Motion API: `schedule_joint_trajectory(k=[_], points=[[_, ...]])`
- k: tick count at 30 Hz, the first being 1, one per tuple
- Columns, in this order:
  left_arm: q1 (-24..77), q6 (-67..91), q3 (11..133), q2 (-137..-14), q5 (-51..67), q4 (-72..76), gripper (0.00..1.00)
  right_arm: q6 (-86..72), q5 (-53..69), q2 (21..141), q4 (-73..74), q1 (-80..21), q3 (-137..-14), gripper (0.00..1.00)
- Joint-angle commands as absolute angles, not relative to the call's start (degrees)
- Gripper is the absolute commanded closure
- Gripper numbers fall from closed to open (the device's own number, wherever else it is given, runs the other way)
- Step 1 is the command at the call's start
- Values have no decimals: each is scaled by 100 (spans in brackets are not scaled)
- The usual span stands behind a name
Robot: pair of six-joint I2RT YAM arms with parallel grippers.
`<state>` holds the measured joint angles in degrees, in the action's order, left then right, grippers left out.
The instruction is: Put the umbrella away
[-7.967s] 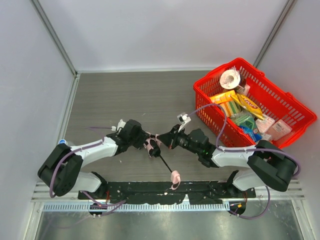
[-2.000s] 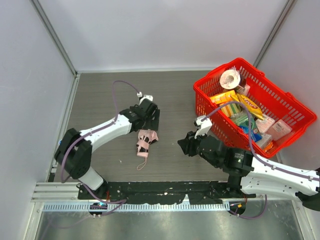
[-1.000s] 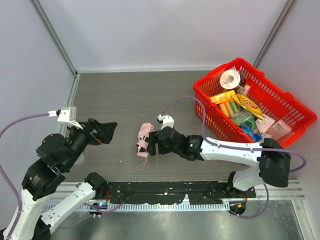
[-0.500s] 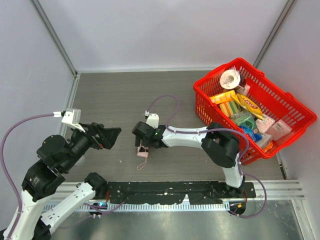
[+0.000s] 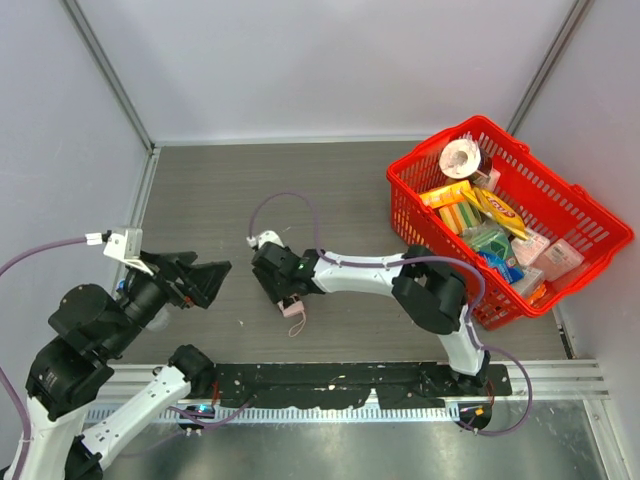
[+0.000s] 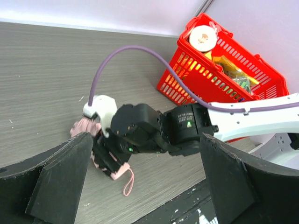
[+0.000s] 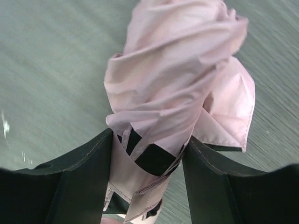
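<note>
The umbrella (image 7: 173,70) lies on the worktop (image 5: 250,190), near the middle and well apart from the basket (image 5: 410,218). Its pale pink fabric is soft, crumpled and bunched into loose folds. Dark patches show low down between the folds. The small pink handle (image 5: 294,309) pokes out on the near side, and a thin wrist loop (image 5: 297,326) trails from it over the grey wood-grain surface.

The right claw (image 7: 149,139) is reached far over to the left and pinches the folded bundle. Its black fingers (image 7: 79,179) press the fabric from both sides (seen closely from the right wrist). A purple cable (image 5: 285,196) arcs over that arm.

The left claw (image 6: 145,139) is raised above the near left of the worktop, spread wide and holding nothing. Its wedge-shaped black fingers (image 6: 60,182) frame the other claw.

The basket is red plastic lattice and stands at the far right, only partly filled. It holds a white roll (image 5: 461,157) at the far end, then yellow packets (image 5: 452,194), green packets (image 5: 487,240) and a clear-wrapped pack (image 5: 560,258).
</note>
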<state>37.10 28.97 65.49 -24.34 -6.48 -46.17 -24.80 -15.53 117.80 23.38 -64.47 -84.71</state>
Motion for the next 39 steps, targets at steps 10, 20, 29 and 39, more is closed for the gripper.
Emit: schedule_joint_trajectory(k=[10,20,29,39], points=[[3709,2821,6864,-2329,-747,-4764,0,1476,845,10890,2338,-7312,-6899,35],[3700,2962,6768,-2434,-703,-4562,0,572,18,8915,2029,-7436,-6926,18],[3700,2997,6549,-2339,-677,-3992,0,-1876,-3000,6402,2881,-7436,-6469,18],[3691,2988,5380,-1196,-421,-1417,0,-2611,-4184,4116,3851,-7436,-6627,18]])
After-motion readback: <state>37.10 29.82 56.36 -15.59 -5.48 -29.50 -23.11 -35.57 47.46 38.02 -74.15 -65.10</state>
